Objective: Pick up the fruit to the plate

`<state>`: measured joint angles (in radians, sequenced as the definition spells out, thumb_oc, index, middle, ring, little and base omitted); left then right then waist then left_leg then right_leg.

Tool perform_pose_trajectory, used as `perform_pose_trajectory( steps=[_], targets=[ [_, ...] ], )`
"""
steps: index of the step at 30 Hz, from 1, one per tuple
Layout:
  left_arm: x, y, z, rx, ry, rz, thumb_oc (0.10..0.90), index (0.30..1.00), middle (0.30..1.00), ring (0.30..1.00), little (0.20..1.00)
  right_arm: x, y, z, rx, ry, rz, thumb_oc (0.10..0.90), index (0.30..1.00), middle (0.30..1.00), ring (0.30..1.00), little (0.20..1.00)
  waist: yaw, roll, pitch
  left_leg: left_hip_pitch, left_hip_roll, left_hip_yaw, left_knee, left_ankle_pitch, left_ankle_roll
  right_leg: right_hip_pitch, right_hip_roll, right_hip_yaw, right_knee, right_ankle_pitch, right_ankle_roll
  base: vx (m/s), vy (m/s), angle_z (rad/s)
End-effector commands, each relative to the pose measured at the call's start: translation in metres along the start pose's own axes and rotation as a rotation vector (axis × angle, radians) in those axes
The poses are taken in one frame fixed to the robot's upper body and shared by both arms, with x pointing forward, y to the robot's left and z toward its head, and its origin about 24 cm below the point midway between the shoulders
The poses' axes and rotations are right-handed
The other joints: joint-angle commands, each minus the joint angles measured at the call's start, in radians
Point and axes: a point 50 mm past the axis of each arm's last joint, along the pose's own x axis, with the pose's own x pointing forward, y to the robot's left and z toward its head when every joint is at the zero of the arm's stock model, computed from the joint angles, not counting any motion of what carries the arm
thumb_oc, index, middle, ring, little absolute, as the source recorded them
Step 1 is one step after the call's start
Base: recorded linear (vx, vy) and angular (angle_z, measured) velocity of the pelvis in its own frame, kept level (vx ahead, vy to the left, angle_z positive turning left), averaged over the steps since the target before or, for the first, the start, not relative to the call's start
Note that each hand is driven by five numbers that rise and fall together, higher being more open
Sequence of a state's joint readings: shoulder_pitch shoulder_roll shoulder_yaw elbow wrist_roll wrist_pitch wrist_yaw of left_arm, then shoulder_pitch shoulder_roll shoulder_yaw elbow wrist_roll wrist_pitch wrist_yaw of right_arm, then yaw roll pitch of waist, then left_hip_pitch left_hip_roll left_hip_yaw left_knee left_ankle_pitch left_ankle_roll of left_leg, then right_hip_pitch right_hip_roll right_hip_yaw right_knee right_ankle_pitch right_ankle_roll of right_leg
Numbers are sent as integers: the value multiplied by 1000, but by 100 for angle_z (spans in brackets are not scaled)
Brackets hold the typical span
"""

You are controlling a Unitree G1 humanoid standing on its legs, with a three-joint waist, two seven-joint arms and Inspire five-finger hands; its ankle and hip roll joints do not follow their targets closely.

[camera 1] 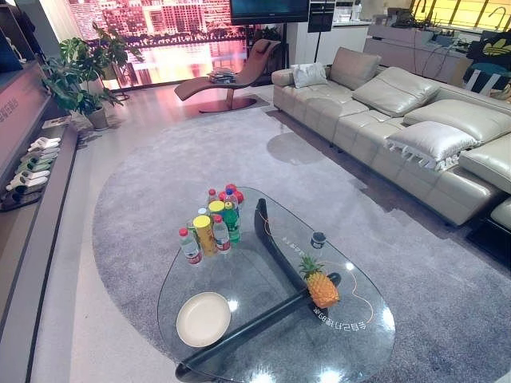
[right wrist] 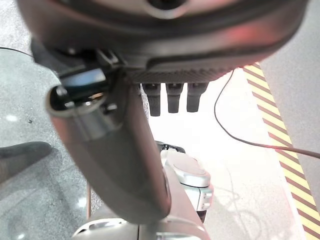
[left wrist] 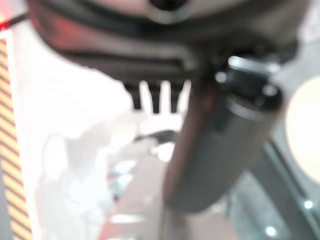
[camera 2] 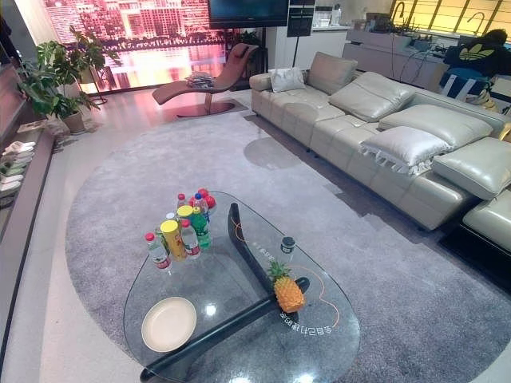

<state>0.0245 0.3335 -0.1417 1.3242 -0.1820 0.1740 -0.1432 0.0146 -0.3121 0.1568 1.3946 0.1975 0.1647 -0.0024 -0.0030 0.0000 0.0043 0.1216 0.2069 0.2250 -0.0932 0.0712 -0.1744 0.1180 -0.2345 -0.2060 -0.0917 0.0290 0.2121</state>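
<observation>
oval clear-glass coffee table (camera 1: 239,275) | round cream plate (camera 1: 203,319) near its left front | yellow-orange pineapple with green crown (camera 1: 321,286) on its side at the right, well apart from plate; likely stiff, weighty, prickly: grip round body, not leaves | left hand (left wrist: 150,35), right hand (right wrist: 165,35): fingers straight, holding nothing

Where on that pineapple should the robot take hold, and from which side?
Probably grip the pineapple round its yellow body, clear of the spiky crown, coming from the robot's right with the right hand. It lies on its side on the right part of the glass table, with free space around it.
</observation>
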Motion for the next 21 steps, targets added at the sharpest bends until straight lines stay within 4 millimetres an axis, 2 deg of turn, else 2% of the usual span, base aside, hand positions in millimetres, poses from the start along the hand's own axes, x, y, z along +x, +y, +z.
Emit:
perform_pose_trajectory(
  steps=[1,14,16,21],
  targets=[
    [0,-12,26,-8,-40,-44,800,900,900,900,900,-3,-8,26,-4,-41,-32,800,900,900,900,900,3,20,41,20,40,5,6,-14,-6,22,-33,-61,4,63,6,0,0,0],
    [0,-14,28,22,-54,-45,800,900,900,900,900,-3,-10,27,-18,-44,-34,800,900,900,900,900,7,21,67,-7,39,-5,6,-5,-7,-4,-28,-55,4,66,5,0,0,0],
    [0,-15,30,22,-62,-43,800,900,900,900,900,-3,-11,29,-19,-53,-37,800,900,900,900,900,7,23,81,-24,40,-9,6,0,-7,-20,-28,-53,4,69,5,0,0,0],
    [-2,-24,51,28,-141,-50,800,900,900,900,900,-7,-16,49,-13,-112,-59,800,900,900,900,900,4,41,148,-116,37,-25,6,26,-6,-120,-38,-44,4,96,2,-104,35,-5]
  ],
)
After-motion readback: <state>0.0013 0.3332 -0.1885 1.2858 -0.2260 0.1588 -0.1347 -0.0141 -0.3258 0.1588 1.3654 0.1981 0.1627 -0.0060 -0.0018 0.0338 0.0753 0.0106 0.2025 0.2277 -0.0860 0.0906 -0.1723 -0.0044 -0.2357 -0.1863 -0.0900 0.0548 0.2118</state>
